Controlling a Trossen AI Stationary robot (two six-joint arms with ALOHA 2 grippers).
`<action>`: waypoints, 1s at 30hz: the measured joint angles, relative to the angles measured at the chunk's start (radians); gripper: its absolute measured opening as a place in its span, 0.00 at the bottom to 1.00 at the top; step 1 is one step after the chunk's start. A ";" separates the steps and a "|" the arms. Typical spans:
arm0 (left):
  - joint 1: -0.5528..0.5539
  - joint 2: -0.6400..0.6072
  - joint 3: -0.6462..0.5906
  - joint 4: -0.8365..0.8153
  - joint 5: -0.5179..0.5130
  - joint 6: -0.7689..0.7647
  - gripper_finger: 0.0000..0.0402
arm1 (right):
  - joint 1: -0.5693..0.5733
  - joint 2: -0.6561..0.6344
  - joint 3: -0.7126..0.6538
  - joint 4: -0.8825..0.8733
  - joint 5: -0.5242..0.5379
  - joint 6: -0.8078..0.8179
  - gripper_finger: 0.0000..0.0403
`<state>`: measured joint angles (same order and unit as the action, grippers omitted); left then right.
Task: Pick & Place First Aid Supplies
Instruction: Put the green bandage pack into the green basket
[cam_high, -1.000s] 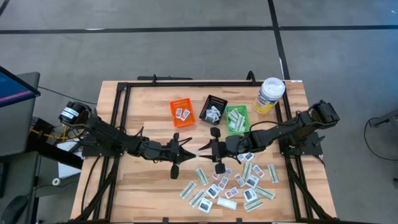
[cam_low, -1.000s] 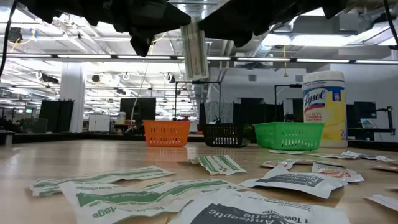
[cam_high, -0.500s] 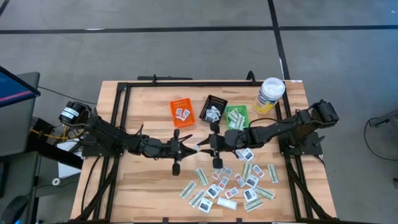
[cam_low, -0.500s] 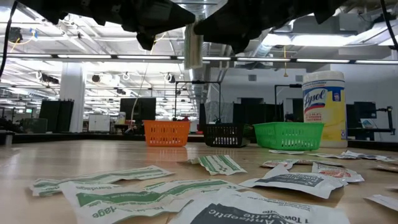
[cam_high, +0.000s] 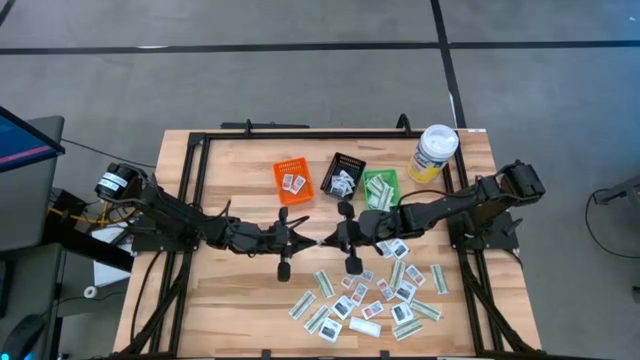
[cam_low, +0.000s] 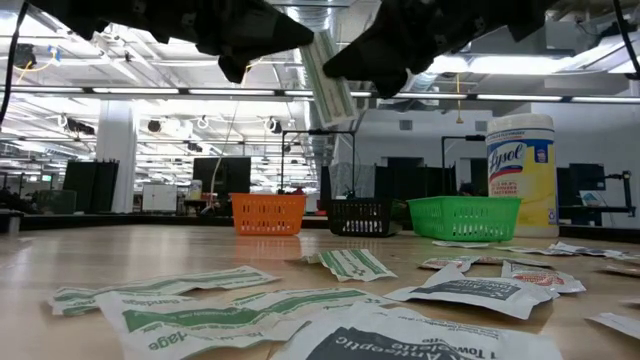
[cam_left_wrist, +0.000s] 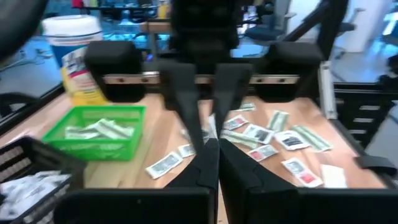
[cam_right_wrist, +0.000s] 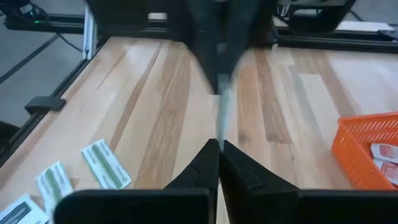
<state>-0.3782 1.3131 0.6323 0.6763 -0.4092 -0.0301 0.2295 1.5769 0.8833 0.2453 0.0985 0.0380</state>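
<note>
A long narrow pale-green packet (cam_low: 330, 85) hangs in the air over the table's middle, between my two grippers. My left gripper (cam_high: 311, 241) comes in level from the table's left and is shut on it. My right gripper (cam_high: 333, 240) comes from the right, slanting a little downward, and is shut on the same packet (cam_right_wrist: 222, 112). Many more first aid supplies (cam_high: 372, 295) lie flat on the wood near the front right: squarish white packets and green strips. My left gripper pinches the strip's upper part (cam_low: 312, 45) between its two fingers, level, from the table's left. The strip hangs below the fingers, slanted and clear of the table. My right gripper pinches the side of the strip that faces it (cam_right_wrist: 219, 138) between its two fingertips, coming from the table's right and slanting slightly down. The strip shows edge-on between its fingertips and the left gripper's, off the table.
An orange bin (cam_high: 293, 181), a black bin (cam_high: 344, 176) and a green bin (cam_high: 381, 190) stand in a row just beyond the grippers, each with packets inside. A yellow canister (cam_high: 433, 152) with a white lid stands at the far right. A black frame (cam_high: 190, 160) borders the table.
My right gripper has closed in on the left gripper and shut on the hanging strip. The strip, which hung upright below the left gripper, now slants with its lower end swung toward the right.
</note>
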 joint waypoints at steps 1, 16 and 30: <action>0.000 0.001 0.000 -0.002 -0.011 0.000 0.01 | 0.000 0.000 0.001 -0.007 0.000 0.000 0.01; -0.001 -0.003 0.001 0.009 -0.065 0.000 0.04 | -0.022 0.005 -0.005 -0.101 -0.023 0.152 0.00; 0.000 -0.002 -0.028 -0.009 -0.063 -0.003 0.14 | -0.166 -0.015 -0.001 -0.599 0.285 0.313 0.00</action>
<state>-0.3786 1.3109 0.6044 0.6677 -0.4717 -0.0334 0.0638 1.5623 0.8822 -0.3539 0.3839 0.3507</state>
